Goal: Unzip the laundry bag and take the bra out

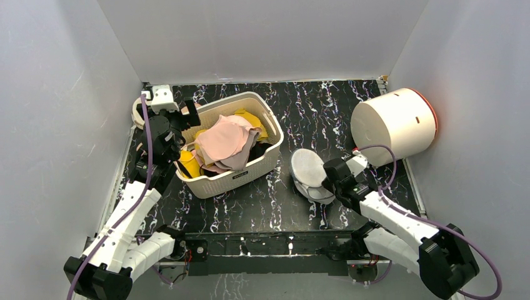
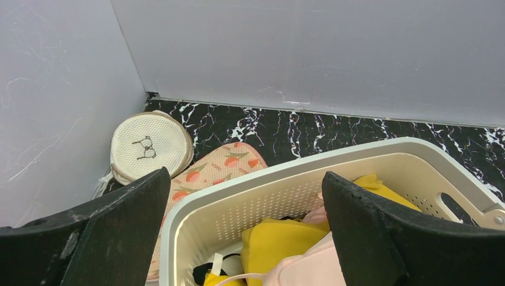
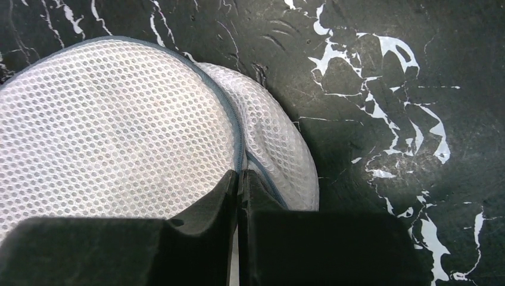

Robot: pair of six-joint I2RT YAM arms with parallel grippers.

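From above, we are seeing the laundry bag [image 1: 310, 172] lying on the dark marbled table [image 1: 325, 112], just off the basket [image 1: 231, 178] at its 4 o'clock. The right gripper [image 1: 325, 182] is touching the bag's edge at the bag's 4 o'clock. The bra [image 1: 225, 140] is lying on top of the heap in the basket, with a yellow bra [image 1: 253, 119] showing beyond it at 1 o'clock. The left gripper [image 1: 187, 117] is hanging over the basket's rim at its 10 o'clock, and a white drum [image 1: 390, 125] is lying on its side at the table's 2 o'clock. Through the left wrist camera, we are seeing the left gripper [image 2: 244, 174] with its fingers [image 2: 119, 226] standing wide apart and holding nothing. Between them the basket [image 2: 298, 173] is showing the yellow bra [image 2: 280, 238] and a corner of the bra [image 2: 309, 265]. At 10 o'clock a cream disc [image 2: 149, 146] with a bra symbol is leaning against the wall beside a pink patterned disc [image 2: 220, 164]. Through the right wrist camera, we are seeing the right gripper [image 3: 239, 179] with its fingers pressed together right at the zip line [image 3: 235, 131] on the laundry bag [image 3: 113, 131]. We cannot tell whether a zip pull is caught between them.
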